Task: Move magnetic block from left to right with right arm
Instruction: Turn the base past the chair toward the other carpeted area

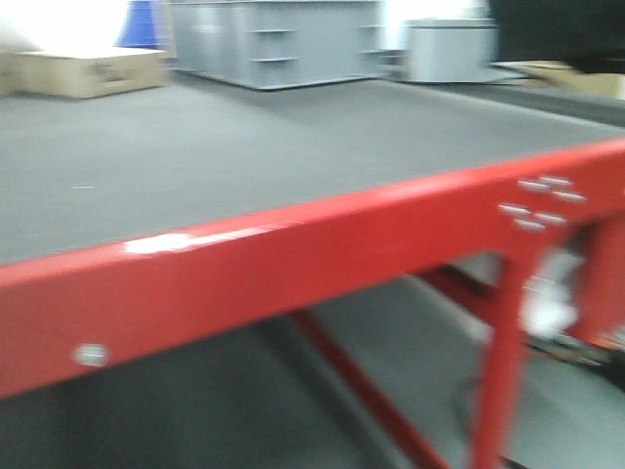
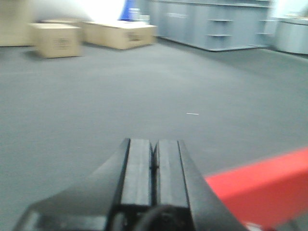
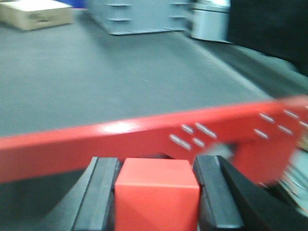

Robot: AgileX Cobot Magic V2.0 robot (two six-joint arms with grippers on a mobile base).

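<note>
magnetic block [image 3: 157,195]: small plain bright-red cube, matte, sitting upright, clamped between right gripper [image 3: 157,192] fingers, off surface.

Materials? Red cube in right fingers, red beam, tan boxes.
Magnetic block: matte smooth red, probably plastic, uncertain. Red beam: glossy painted metal, going by the white highlight and bolt heads. Tan boxes: cardboard, dull brown with dark print.

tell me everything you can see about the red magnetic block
The magnetic block is a small bright-red cube, plain, with smooth matte faces and crisp edges. It sits square between the black fingers of the right pincer, which touch its two sides. Only the right wrist view shows it, with the red frame beam beyond it. Its bottom is cut off by the picture's edge.
</note>
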